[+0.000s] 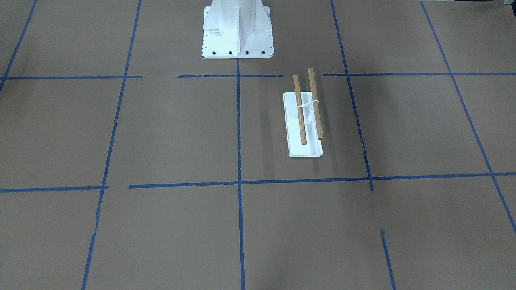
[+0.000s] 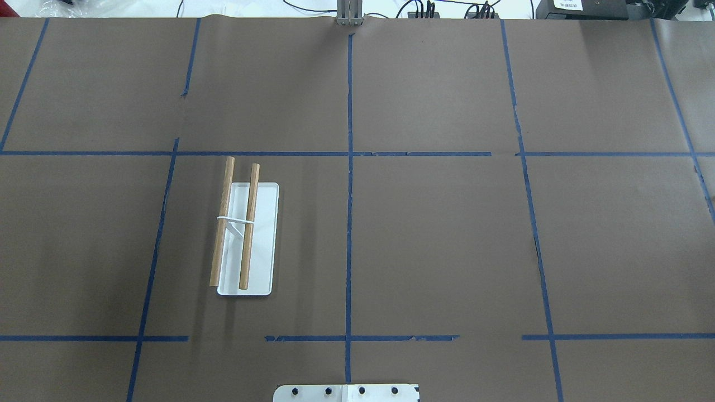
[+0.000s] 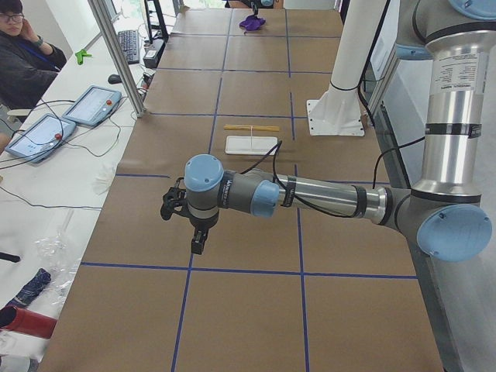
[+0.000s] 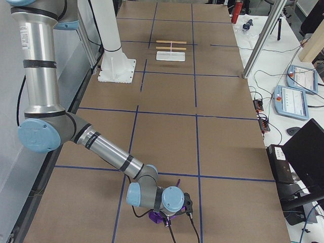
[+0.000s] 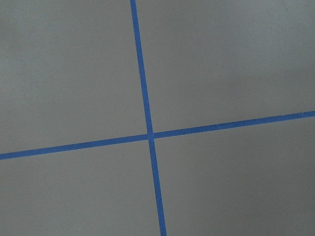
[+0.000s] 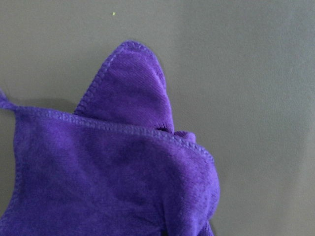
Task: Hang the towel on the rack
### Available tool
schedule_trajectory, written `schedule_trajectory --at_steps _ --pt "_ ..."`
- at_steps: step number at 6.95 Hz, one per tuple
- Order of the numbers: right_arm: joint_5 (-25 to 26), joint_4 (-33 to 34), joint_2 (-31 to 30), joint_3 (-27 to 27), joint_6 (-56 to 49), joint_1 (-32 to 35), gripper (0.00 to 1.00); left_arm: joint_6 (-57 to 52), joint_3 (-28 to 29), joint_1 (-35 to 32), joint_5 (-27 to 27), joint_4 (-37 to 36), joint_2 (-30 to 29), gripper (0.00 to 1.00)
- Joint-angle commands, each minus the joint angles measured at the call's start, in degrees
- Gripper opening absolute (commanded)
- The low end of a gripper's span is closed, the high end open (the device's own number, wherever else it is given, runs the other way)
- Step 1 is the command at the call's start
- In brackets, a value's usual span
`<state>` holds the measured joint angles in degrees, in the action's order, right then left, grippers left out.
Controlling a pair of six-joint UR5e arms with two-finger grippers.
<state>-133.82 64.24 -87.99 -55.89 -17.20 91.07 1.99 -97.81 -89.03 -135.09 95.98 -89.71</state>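
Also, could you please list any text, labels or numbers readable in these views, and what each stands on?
None can be read.
Left arm's label: print too small.
Right arm's label: print too small.
White sticker on the black box beyond the table's far edge: blurred.

The towel [image 6: 123, 172] is showing soft, fuzzy purple cloth with a stitched hem. The rack [image 2: 248, 245] is showing matt, grained wooden dowels [image 2: 218, 251] over a smooth white base [image 2: 263, 240]. Matt brown paper is covering the worktop [image 2: 447, 240], crossed by blue tape [image 2: 349, 223].
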Motion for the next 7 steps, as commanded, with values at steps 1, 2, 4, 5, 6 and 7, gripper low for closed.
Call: schedule_trajectory --at_steps 1,2,4,5,6,7 --pt "-6.5 0.5 0.8 -5.4 0.5 4.2 0.00 0.0 0.1 0.0 0.0 0.0 -0.5 1.00" --pt "-9.8 0.6 1.2 -10.5 0.8 6.6 0.00 0.0 0.0 0.0 0.0 0.0 -0.5 1.00" --pt "-9.4 -0.2 5.3 -19.3 8.2 7.8 0.00 -0.3 -1.8 0.0 0.0 0.8 -1.3 1.00" --pt "-9.3 -0.3 8.9 -21.9 16.2 7.8 0.00 0.0 -1.1 0.0 0.2 7.2 -1.3 1.00" --pt "-9.3 -0.3 11.3 -24.0 19.9 6.6 0.00 1.0 -0.9 0.1 0.4 10.9 -1.3 1.00" --pt "-9.3 -0.3 15.1 -25.5 27.0 4.1 0.00 3.6 -0.7 1.0 0.5 11.2 -3.3 1.00"
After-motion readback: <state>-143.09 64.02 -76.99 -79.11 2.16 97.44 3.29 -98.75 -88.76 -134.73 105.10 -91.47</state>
